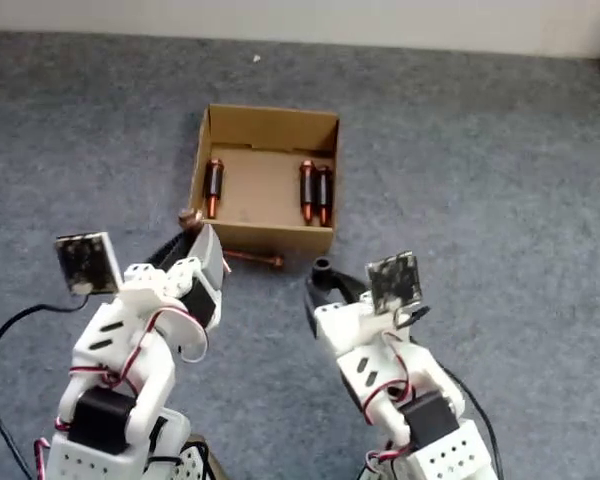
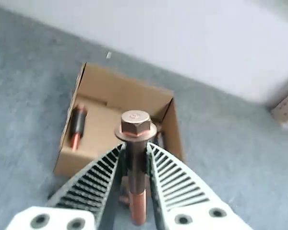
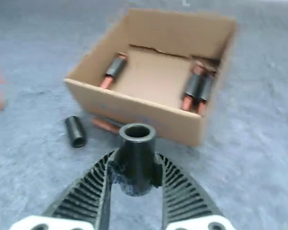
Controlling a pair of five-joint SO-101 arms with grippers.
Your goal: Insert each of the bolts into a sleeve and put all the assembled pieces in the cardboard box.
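1. Nearest, the left claw was clenched on a copper bolt. The bolt was gripped along its shank, with the hex head standing clear past the fingertips and the other end showing between the fingers. This hold was judged to keep the bolt straight for lining up with a sleeve.
2. Beside it, the right claw was clenched on a black sleeve. The sleeve was held upright with its open bore turned away from the claw, judged so that a bolt could be fed into it.
3. The two claws were held apart, both just short of the box's near wall. The bolt had not yet been seated in the sleeve.
4. On the grey carpet, a loose bolt was lying along the foot of the near wall. A loose sleeve was lying on its side just beside it. One more pair was judged to be left after the one in hand.
5. Farther off, the cardboard box was standing open-topped, ready to receive finished parts.
6. Inside it, three assembled pieces were laid flat on the floor of the box. Two were touching side by side at one side wall, and a single piece was lying near the opposite wall.
7. No writing or label could be read on the box. Faint marks on the bolt's head were too blurred to be made out.
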